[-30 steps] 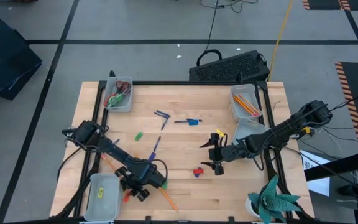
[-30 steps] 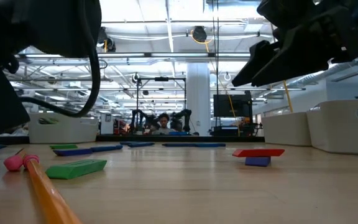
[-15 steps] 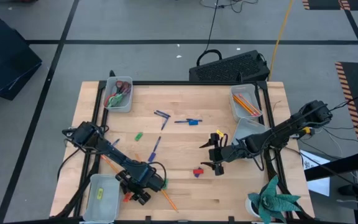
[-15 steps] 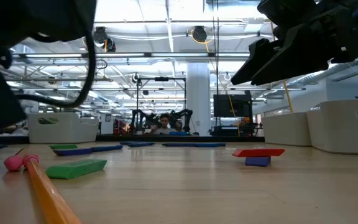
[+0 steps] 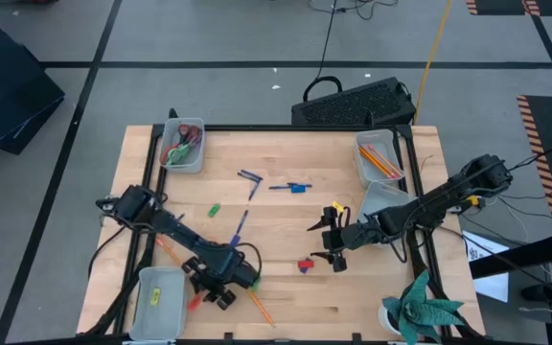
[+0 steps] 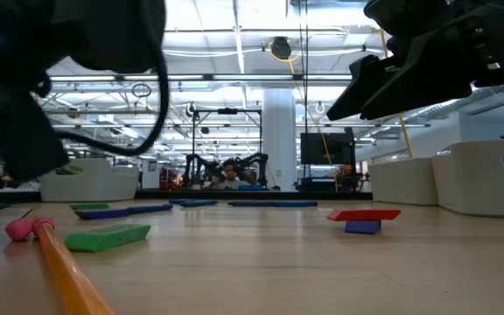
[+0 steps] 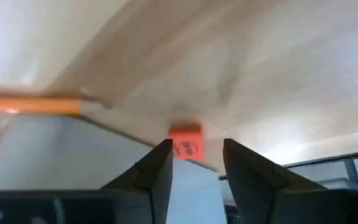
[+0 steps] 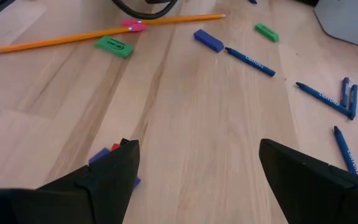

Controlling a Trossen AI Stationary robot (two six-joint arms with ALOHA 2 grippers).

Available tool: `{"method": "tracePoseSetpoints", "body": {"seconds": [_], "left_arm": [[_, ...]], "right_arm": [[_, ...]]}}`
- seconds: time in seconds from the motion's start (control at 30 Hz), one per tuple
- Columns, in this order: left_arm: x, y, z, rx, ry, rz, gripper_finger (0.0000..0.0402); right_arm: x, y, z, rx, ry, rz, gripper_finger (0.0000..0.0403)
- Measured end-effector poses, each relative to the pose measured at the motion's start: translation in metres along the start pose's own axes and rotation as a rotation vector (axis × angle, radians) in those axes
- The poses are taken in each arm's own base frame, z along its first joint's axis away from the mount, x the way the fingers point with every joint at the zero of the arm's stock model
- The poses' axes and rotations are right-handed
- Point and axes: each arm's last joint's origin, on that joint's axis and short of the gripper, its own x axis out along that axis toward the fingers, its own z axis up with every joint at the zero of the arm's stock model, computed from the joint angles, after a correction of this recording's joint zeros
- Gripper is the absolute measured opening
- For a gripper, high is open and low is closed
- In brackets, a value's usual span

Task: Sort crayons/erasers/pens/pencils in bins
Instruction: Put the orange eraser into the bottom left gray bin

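The left pincer (image 7: 194, 163), fingers narrowly parted, hovers at a small red eraser (image 7: 185, 139) beside the near-left bin (image 5: 158, 301); next: close, lift, transfer to the bin.

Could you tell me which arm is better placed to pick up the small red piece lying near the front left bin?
The left. Its claw is open right at the small red piece beside the front left bin; the right claw hovers mid-table.
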Motion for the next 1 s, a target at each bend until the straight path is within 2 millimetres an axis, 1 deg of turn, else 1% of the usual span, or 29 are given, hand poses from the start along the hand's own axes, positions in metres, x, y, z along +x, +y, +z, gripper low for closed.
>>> {"method": "tracePoseSetpoints", "body": {"seconds": [0.17, 0.27, 0.37, 0.43, 0.57, 0.63, 0.7, 0.8, 0.9, 1.0], "left_arm": [[-0.014, -0.007, -0.001, 0.057, -0.014, -0.02, 0.0154], [-0.019, -0.004, 0.0, 0.044, -0.032, 0.008, 0.0154], [-0.014, -0.001, 0.003, 0.047, -0.022, 0.011, 0.0154], [-0.012, 0.005, 0.006, 0.017, 0.013, 0.016, 0.0154], [-0.014, 0.01, 0.012, -0.004, 0.043, 0.005, 0.0154], [-0.014, 0.01, 0.013, 0.018, 0.046, -0.004, 0.0154], [-0.009, 0.006, 0.018, 0.033, 0.06, -0.021, 0.0155], [0.005, 0.001, 0.023, 0.032, 0.123, -0.022, 0.0155], [0.014, 0.002, 0.023, 0.011, 0.162, 0.013, 0.0155], [0.018, 0.001, 0.02, 0.019, 0.165, 0.02, 0.0155]], "right_arm": [[0.0, 0.0, 0.0, 0.0, 0.0, 0.0, 0.0325], [0.0, 0.0, 0.0, 0.0, 0.001, 0.0, 0.0325], [0.0, 0.0, 0.0, -0.003, -0.001, -0.001, 0.0325], [0.0, 0.0, 0.0, -0.008, -0.002, -0.001, 0.0325], [0.0, 0.0, 0.001, -0.008, -0.007, -0.001, 0.0325], [0.0, 0.0, 0.001, -0.008, -0.007, -0.001, 0.0325], [0.0, 0.0, 0.001, -0.008, -0.006, -0.001, 0.0325], [0.0, 0.001, 0.001, -0.005, -0.006, 0.004, 0.0325], [-0.001, 0.002, 0.0, -0.007, -0.002, 0.007, 0.0325], [-0.001, 0.002, -0.001, -0.01, 0.008, 0.008, 0.0325]]}}
